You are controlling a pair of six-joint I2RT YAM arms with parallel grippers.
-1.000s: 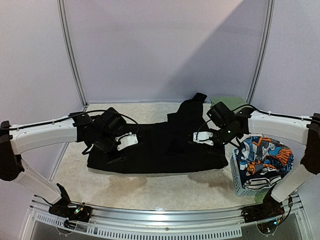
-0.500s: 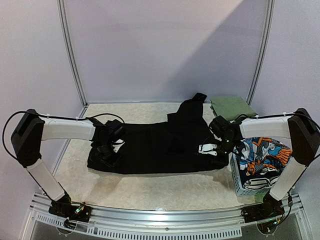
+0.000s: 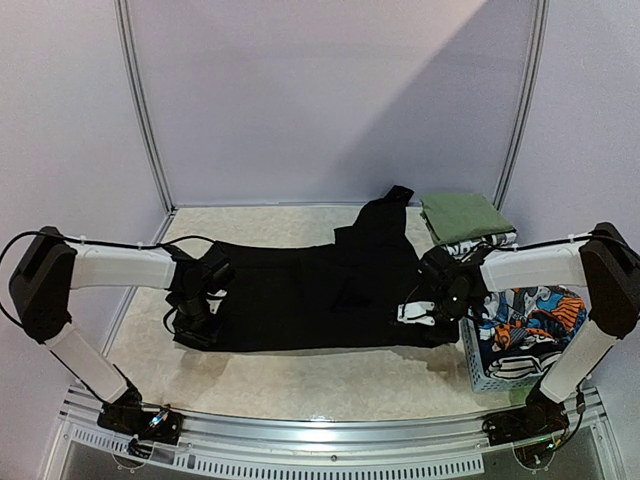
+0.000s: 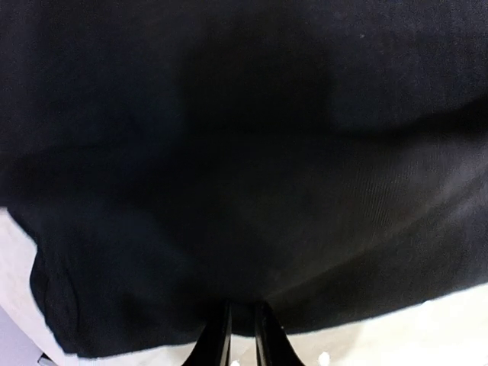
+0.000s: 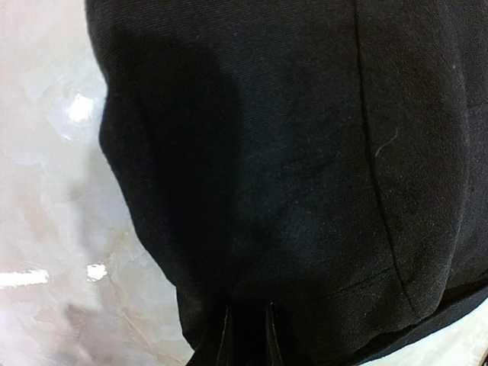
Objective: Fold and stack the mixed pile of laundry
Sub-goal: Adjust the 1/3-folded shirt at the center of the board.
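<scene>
My left gripper [image 3: 195,318] and right gripper [image 3: 418,312] are each down on a near corner of the black garment [image 3: 310,295]. On both, the jaws are almost together with a pinch of its hem between them. The garment lies spread flat between my hands, unfolded. Just outside my right hand the cartoon-print garment [image 3: 525,315] fills the basket [image 3: 478,368]. Beyond that hand an olive-green cloth [image 3: 462,215] sits folded on a black-and-white printed piece [image 3: 485,243]. I judge most of the folding still ahead.
</scene>
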